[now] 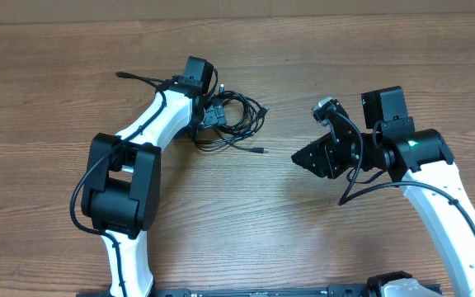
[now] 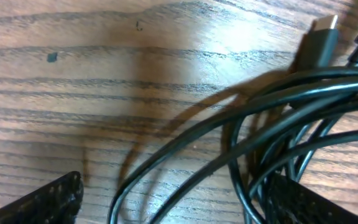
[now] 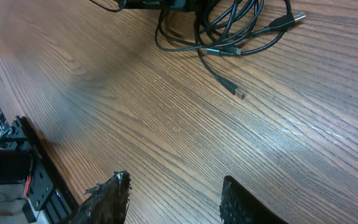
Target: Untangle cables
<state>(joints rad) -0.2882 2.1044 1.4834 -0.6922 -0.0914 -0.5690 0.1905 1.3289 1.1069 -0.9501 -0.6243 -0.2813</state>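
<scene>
Black cables (image 1: 246,115) lie right under my wide-open left end effector (image 2: 179,202), the nearer one; my right end effector (image 3: 178,202) hangs half-open, empty, well apart.

Brown wood-grain desk (image 1: 303,239) under soft light.
Its top fills the view; a pale tan strip (image 1: 320,7) runs along its far edge.

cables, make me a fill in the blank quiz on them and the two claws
1. The left claw straddles the tangled cables, its jaws ___.
2. The right claw hangs over the table and holds ___.
3. A loose plug lies on the table between the tangle and the ___ claw.
Missing words: open; nothing; right.
</scene>
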